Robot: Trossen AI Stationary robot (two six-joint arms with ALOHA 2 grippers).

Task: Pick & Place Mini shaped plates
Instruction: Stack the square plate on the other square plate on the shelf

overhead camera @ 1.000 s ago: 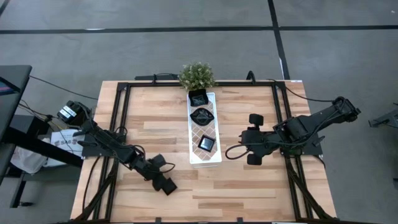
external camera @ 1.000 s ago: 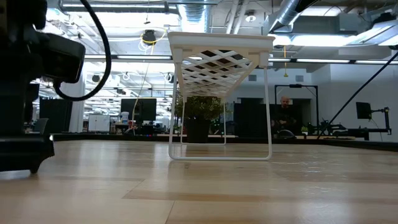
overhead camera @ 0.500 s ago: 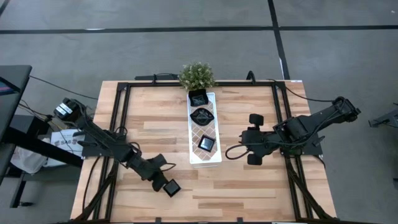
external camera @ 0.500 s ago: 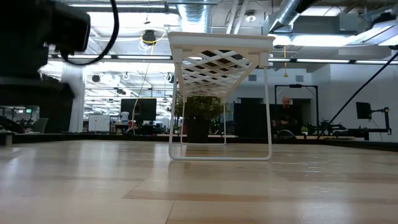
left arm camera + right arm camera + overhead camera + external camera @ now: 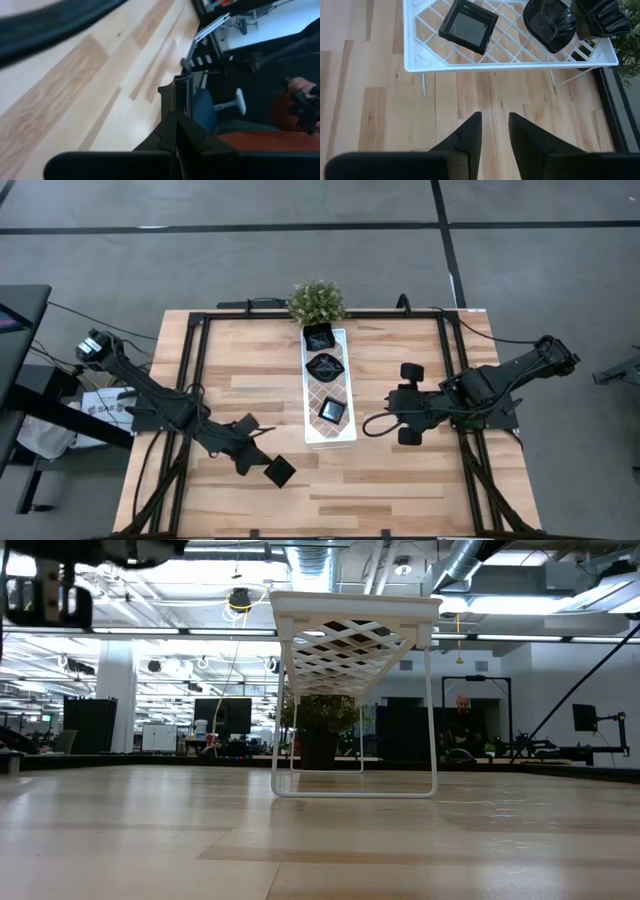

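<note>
**High view: left arm has raised a square plate clear of the desk**

High view gives the broad change. On the desk [image 5: 400, 490], the left arm has swung its wrist up and toward the long white tray [image 5: 330, 439] over the last second. The right arm has not moved from its place just right of the tray.

The low view confirms this. The dark bulk of the left arm that filled its near side is now only a sliver at the top corner, so the lift is real and not just a slide.

The left end effector [image 5: 268, 468] is fully closed, and a small square plate [image 5: 280, 472] sits at its tip, carried above the wood near the front edge. I judge the pick done and the carry to the tray as the step in hand.

The right end effector [image 5: 495, 135] waits with its fingers a narrow gap apart, holding nothing.

Three plates already lie on the tray:
- a square one [image 5: 332, 410] at the near end
- a wavy-edged one [image 5: 326, 367] in the middle
- one [image 5: 318, 337] at the far end

Hard to make out:
- The left wrist view shows the carried plate only edge-on beyond the closed fingers, so how much of its rim is pinched is unclear.
- The far plate is partly tucked under the potted plant [image 5: 317, 302].
- The low view shows only the tray's underside, none of the plates.
</note>
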